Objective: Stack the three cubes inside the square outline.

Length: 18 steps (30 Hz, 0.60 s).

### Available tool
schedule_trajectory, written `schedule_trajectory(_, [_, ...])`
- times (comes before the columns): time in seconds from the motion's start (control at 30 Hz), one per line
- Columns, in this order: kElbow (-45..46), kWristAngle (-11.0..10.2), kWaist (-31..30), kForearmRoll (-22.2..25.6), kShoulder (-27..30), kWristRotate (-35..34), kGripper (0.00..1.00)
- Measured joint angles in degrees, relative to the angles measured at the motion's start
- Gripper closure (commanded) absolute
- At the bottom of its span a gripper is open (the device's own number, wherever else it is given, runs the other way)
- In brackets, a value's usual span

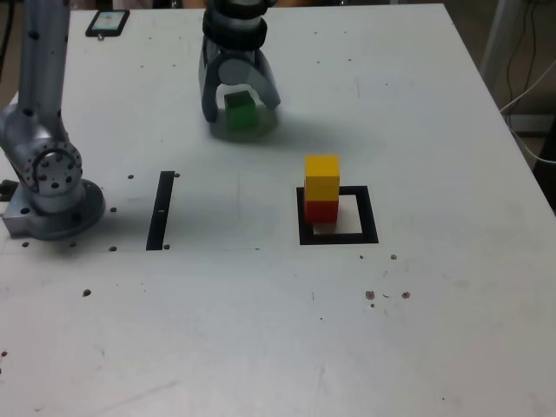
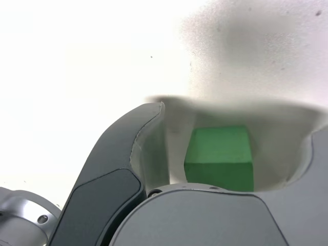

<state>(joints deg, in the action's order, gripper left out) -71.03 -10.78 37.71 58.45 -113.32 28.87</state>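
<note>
Gripper [image 1: 240,102] straddles green cube [image 1: 240,112]
Fingers stand wide, not yet gripping; the cube looks light, rigid and smooth, best pinched across opposite flat faces.

Exterior view: even, bright overhead lighting on the pale table [image 1: 261,330]; image slightly soft and grainy. A soft shadow lies under the pincer [image 1: 241,109], and a fainter one beside the yellow cube [image 1: 322,176]. Wrist view: much of the table surface is overexposed to plain white; the pincer's near body is fairly sharp, with a diffuse grey shadow beyond it.
</note>
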Motion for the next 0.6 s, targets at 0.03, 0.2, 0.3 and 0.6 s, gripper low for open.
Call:
schedule_trajectory(0.03, [0.0, 0.0, -0.1, -0.1, -0.2, 0.0, 0.19])
schedule_trajectory(0.2, [0.0, -0.2, -0.8, -0.4, -0.4, 0.0, 0.34])
schedule_trajectory(0.3, [-0.1, -0.2, -1.6, -0.4, -0.3, -0.5, 0.42])
schedule_trajectory(0.6, [0.0, 0.3, -4.1, -0.5, 0.6, -1.2, 0.44])
